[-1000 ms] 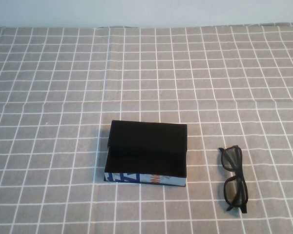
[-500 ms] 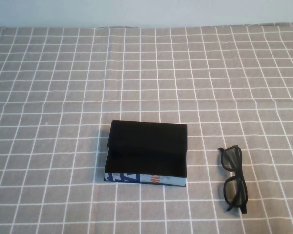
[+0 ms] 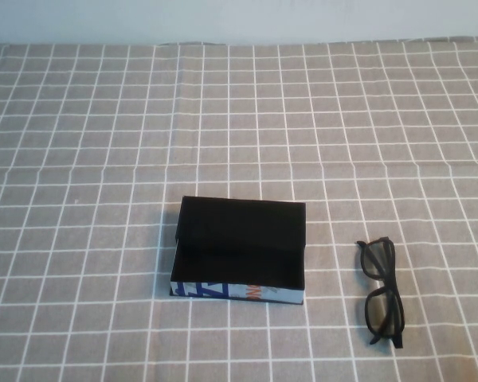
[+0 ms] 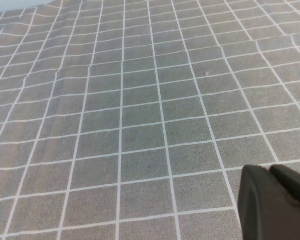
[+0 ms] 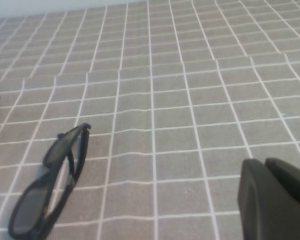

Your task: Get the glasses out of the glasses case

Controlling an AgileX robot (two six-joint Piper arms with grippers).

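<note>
The black glasses case lies open in the middle of the table, its black interior empty and its white printed strip facing me. The black glasses lie folded on the cloth to the right of the case, apart from it. They also show in the right wrist view. Neither arm shows in the high view. My right gripper is shut and empty, above the cloth to the right of the glasses. My left gripper is shut and empty, over bare cloth.
A grey tablecloth with a white grid covers the whole table. A pale wall runs along the far edge. Folds in the cloth cross the middle.
A dark bit of the right arm at the right edge of the high view one second ago has gone out of view. The case and glasses have not moved.
</note>
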